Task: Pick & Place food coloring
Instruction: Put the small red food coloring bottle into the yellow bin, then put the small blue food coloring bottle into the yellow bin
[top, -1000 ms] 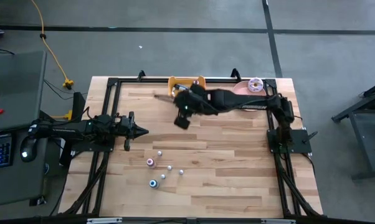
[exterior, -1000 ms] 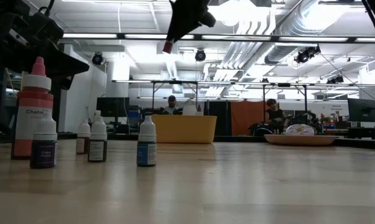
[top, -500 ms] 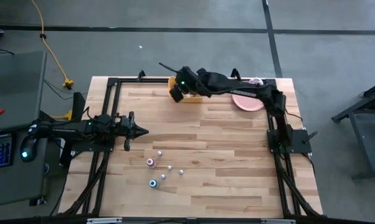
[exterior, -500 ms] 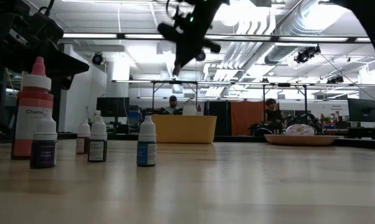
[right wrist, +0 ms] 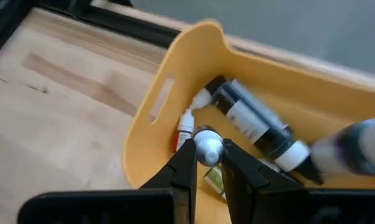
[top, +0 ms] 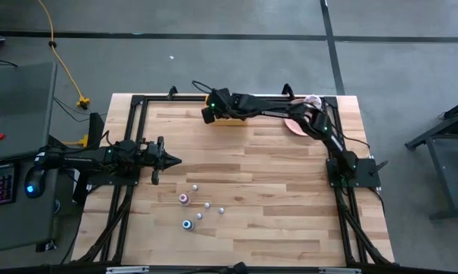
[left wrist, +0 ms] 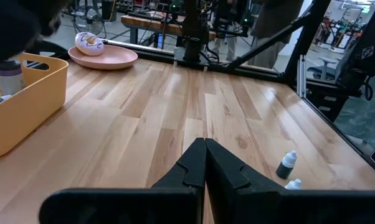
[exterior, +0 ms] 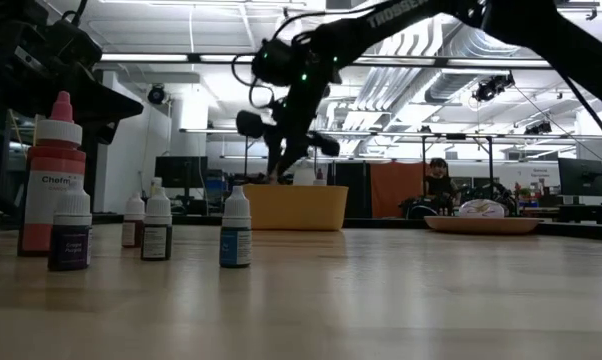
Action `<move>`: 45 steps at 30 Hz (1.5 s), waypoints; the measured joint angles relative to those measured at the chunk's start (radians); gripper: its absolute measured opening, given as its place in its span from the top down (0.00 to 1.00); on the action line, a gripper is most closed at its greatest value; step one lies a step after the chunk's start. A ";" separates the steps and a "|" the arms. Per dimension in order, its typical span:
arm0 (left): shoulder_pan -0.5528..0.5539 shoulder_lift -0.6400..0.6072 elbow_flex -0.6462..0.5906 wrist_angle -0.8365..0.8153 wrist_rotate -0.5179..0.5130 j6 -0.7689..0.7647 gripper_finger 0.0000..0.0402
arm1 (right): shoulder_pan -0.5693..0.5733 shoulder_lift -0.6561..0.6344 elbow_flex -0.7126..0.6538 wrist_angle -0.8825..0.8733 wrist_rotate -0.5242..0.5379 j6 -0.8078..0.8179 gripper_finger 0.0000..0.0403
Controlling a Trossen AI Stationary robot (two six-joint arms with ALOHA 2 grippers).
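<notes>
Right wrist view, item one: a small food coloring bottle (right wrist: 207, 148), whitish cap toward the lens, pinched between the two dark fingers of the right gripper (right wrist: 207, 152) and hanging over the open yellow bin (right wrist: 175, 68). You see the bin already stocked: a red-bodied bottle (right wrist: 185, 132) and a larger dark bottle (right wrist: 250, 121) lie on its floor, with another whitish-capped bottle (right wrist: 356, 149) blurred at the edge.

Item two, high view: the right gripper (top: 211, 110) sits over the yellow bin (top: 238, 99) at the far edge of the table (top: 275, 213), beside the pink plate (top: 296, 126). Six loose bottles (top: 198, 205) stand near the table's middle, well apart from the bin.

Item three: the left gripper (top: 168, 160) waits at the left side, fingers pressed together on nothing, as the left wrist view (left wrist: 205, 163) confirms.

Step in hand, by your reading: the place phase, bottle carried and poised above the bin. The next move calls for parting the fingers while the bottle is inside the bin's walls, low enough that it does not bounce out, then lifting clear and going back for one of the loose bottles.
</notes>
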 joint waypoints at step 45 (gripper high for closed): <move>0.000 0.000 0.000 0.000 0.002 0.000 1.00 | -0.005 0.061 0.000 0.029 -0.066 0.024 0.68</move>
